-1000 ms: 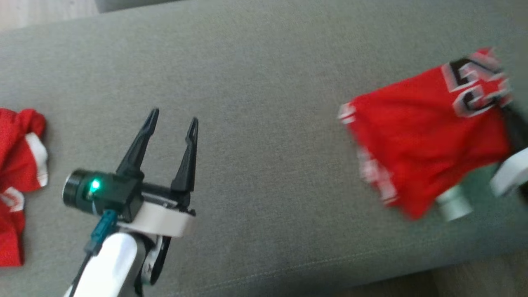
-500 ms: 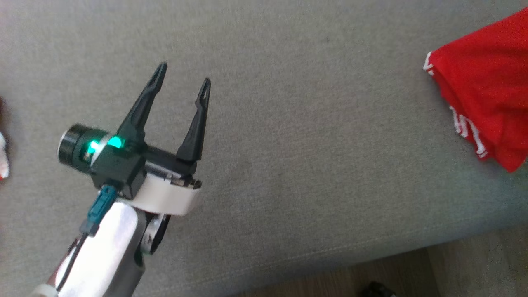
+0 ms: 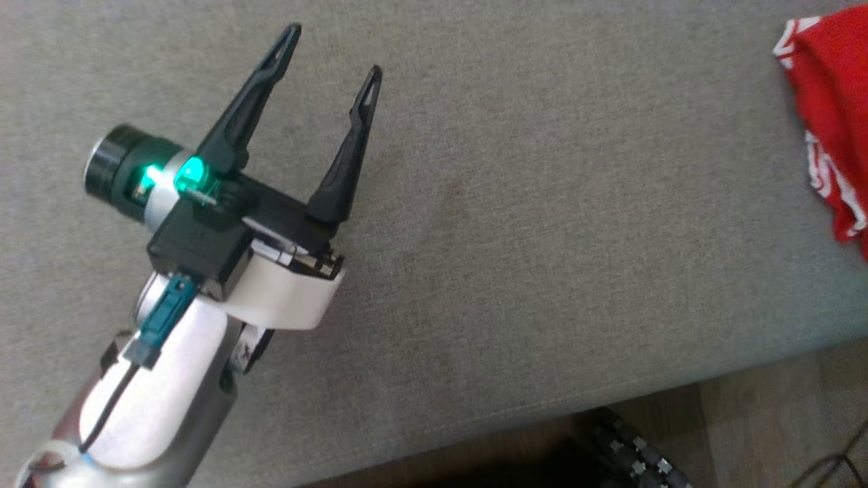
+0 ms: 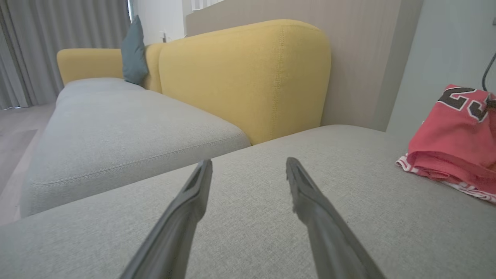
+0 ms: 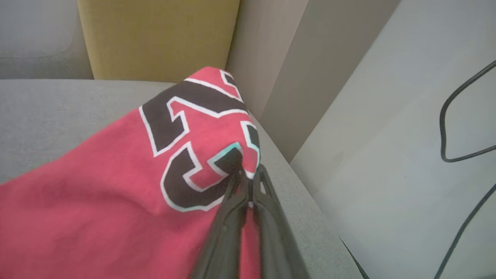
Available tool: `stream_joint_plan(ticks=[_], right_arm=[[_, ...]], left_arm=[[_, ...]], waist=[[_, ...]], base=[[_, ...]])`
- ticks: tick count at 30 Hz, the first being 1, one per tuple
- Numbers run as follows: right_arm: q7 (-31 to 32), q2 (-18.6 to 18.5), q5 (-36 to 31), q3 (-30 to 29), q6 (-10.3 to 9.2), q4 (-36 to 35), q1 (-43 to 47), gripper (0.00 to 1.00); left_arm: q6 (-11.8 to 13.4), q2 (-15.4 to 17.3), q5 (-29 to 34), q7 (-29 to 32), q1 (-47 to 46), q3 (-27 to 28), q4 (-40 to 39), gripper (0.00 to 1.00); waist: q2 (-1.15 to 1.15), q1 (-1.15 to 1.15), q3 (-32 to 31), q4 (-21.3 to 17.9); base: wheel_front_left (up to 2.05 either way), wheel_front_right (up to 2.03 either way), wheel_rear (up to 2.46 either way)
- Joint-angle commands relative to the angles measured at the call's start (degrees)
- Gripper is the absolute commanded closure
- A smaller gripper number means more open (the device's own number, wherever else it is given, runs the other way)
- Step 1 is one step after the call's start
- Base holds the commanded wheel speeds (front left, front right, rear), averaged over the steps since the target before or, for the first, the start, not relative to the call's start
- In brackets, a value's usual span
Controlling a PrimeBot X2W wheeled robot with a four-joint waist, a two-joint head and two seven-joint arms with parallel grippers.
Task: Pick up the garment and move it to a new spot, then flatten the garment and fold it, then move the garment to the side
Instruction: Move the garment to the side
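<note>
Pinching red fabric jersey with black numerals (image 5: 97,186) in closed right gripper (image 5: 250,174), at right end of grey fabric sofa seat (image 3: 542,203); with left gripper (image 3: 333,51) spread wide, empty, above seat

The left gripper (image 3: 333,51) hangs over the grey cushion (image 3: 542,203) with its two dark fingers spread apart and nothing between them, a green light (image 3: 190,173) glowing on its wrist. Well apart, at the right edge, lies the red garment (image 3: 831,102) with white trim.

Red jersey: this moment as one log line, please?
right hand: shut on red jersey | left hand: open, empty | surface: grey cushion
</note>
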Motion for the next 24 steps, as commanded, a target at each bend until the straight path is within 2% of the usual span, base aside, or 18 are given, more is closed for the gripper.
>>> stream_joint_plan(ticks=[1,4,5,6,11,17,24], right_arm=[[-0.64,-1.08,-0.98,-0.70,-0.04,-1.74,-0.16,0.97],[-1.23,0.24,-2.04,-1.37,-0.04,-1.05,-0.60,0.50],[-1.56,0.80,-2.54,-1.47,-0.04,-0.90,-0.67,0.09],[-1.70,1.48,-2.91,-1.76,-0.04,-0.59,-0.76,0.00],[-3.11,3.32,-4.38,-3.22,-0.04,-0.03,-0.63,0.00],[-5.47,5.94,-5.30,-4.75,-0.04,-2.28,2.93,0.00],[-9.27,12.07,-6.04,1.58,-0.04,-12.55,10.39,0.00]], left_arm=[[-0.39,1.23,0.59,0.21,-1.93,1.33,-2.07,0.00],[-0.76,1.23,0.64,0.16,-2.91,1.17,-1.80,0.00],[-0.81,1.22,0.61,0.11,-3.08,1.16,-1.61,0.00],[-0.83,1.19,0.58,0.05,-3.18,1.14,-1.41,0.00],[-0.90,0.98,0.27,-0.22,-3.21,1.05,-0.57,0.00],[-0.41,0.58,-0.56,-0.64,-1.75,1.41,1.05,0.00],[1.36,0.13,-2.18,-0.87,2.98,2.65,3.04,0.00]], waist=[[0.00,-0.01,2.03,-0.37],[0.00,-0.01,3.44,-0.32],[0.00,-0.01,3.65,-0.31],[0.00,-0.01,3.78,-0.29],[0.00,-0.01,3.59,-0.06],[0.00,-0.01,0.11,0.93],[0.00,-0.01,-6.74,2.47]], base=[[0.00,0.00,0.00],[0.00,0.00,0.00],[0.00,0.00,0.00],[0.00,0.00,0.00],[0.00,0.00,0.00],[0.00,0.00,0.00],[0.00,0.00,0.00]])
